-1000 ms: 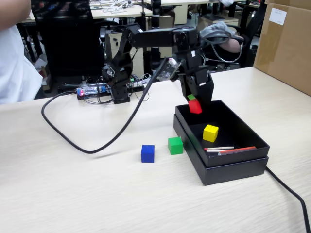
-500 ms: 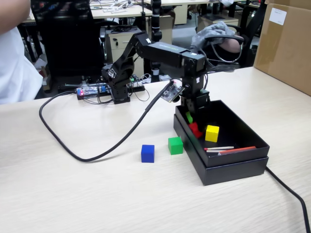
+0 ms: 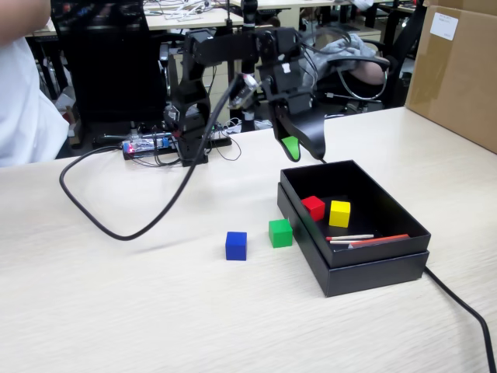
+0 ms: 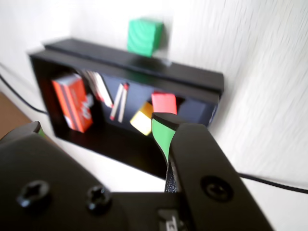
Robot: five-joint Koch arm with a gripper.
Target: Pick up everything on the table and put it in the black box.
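The black box [image 3: 373, 264] stands on the beige table [image 3: 116, 311] at the right of the fixed view. A red cube [image 3: 314, 207] and a yellow cube [image 3: 337, 213] lie side by side inside it. On the table just left of the box rests a green cube [image 3: 280, 232], with a blue cube [image 3: 236, 245] further left. My gripper [image 3: 304, 151] hangs open and empty above the box's far left corner, green pads showing. The wrist view looks past the open gripper [image 4: 96, 125] into the box [image 4: 144, 67], at the red cube [image 4: 164, 103], the yellow cube [image 4: 142, 119] and the green cube [image 4: 144, 36] beyond.
Thin red and white sticks [image 3: 365, 239] lie in the box's near end; an orange packet [image 4: 72, 101] shows there in the wrist view. A black cable [image 3: 116, 225] loops over the table's left. A brown cardboard box [image 3: 458, 70] stands far right. A person [image 3: 23, 101] sits at left.
The gripper lowered the red cube into the box, let it go beside the yellow cube, then rose and swung back toward the left, open.
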